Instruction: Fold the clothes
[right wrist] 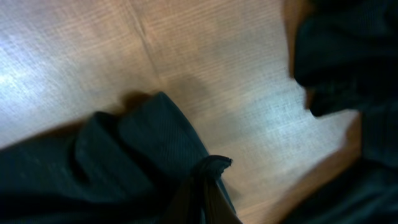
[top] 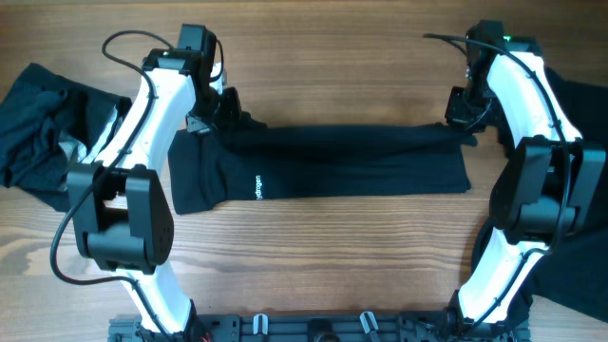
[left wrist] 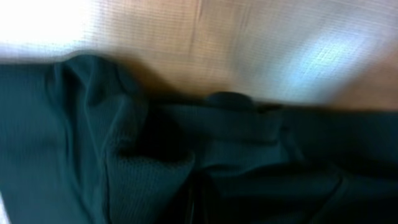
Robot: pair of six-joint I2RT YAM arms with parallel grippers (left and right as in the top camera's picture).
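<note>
Overhead: long black knit garment mid wooden table, far edge raised, left gripper and right gripper at far corners. Right looks clenched on cloth corner; left wrist blurred, can't tell. Risk: uneven pinch, corner slips, fold skews. Near side open; crumpled dark clothes pile crowds left end, dark cloth heap crowds right.
</note>
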